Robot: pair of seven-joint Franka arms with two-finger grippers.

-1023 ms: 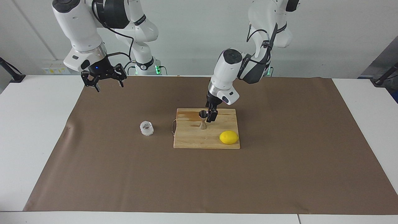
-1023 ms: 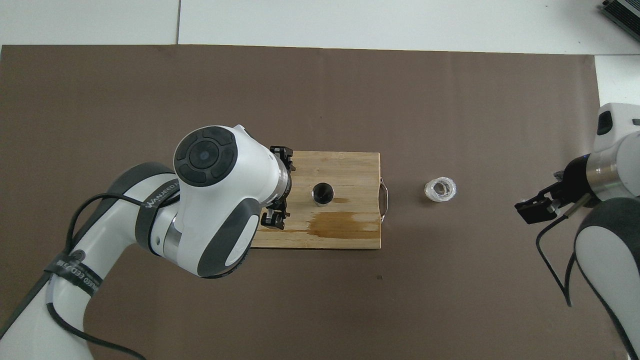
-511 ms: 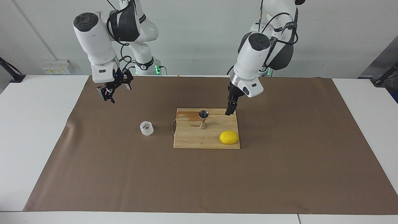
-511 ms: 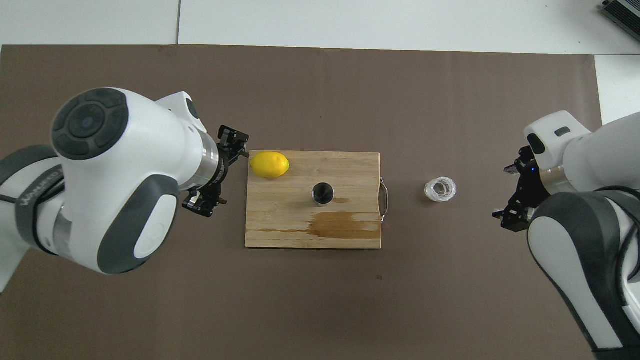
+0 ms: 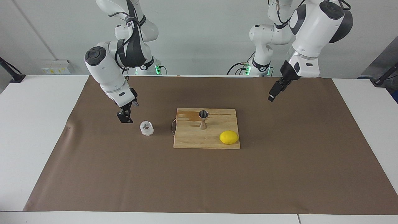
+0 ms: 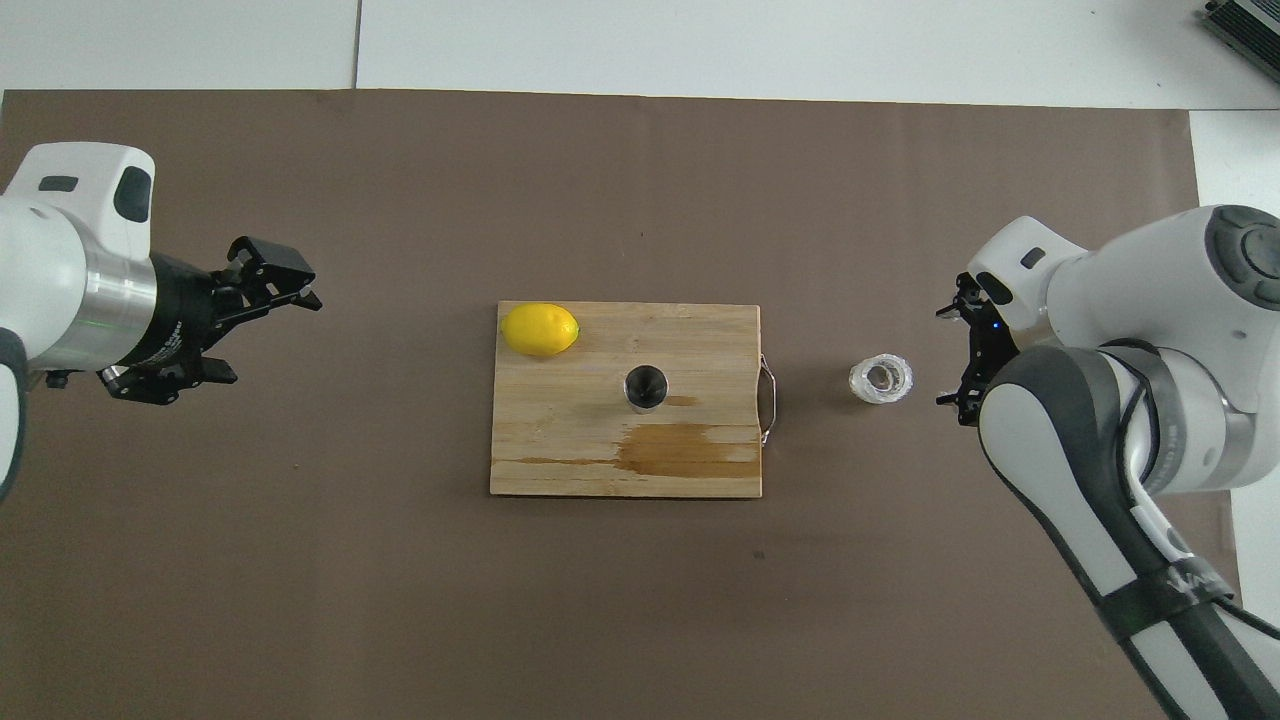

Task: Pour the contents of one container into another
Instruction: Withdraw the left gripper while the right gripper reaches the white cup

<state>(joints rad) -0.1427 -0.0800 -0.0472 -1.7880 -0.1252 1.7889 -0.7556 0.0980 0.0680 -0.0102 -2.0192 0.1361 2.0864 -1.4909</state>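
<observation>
The clear faceted glass cup (image 5: 146, 128) (image 6: 881, 380) stands on the brown mat, beside the wooden board toward the right arm's end of the table. On the board stands the silver hourglass jigger (image 5: 203, 119) (image 6: 646, 387), upright, its dark mouth up. My right gripper (image 5: 125, 117) (image 6: 942, 356) hangs low over the mat just beside the cup, apart from it, open and holding nothing. My left gripper (image 5: 272, 94) (image 6: 272, 338) is raised over the bare mat toward the left arm's end, well off the board, open and holding nothing.
The wooden cutting board (image 5: 192, 141) (image 6: 560, 470) lies mid-table with a wire handle on the edge facing the cup. It has a wet stain (image 6: 680, 445) near the jigger. A yellow lemon (image 5: 229, 137) (image 6: 540, 329) rests on one of its corners. The brown mat (image 5: 199, 180) covers the table.
My left gripper pulled away from the jigger, rising and swinging toward the left arm's end of the table. My right gripper came down and over to just beside the glass cup.
</observation>
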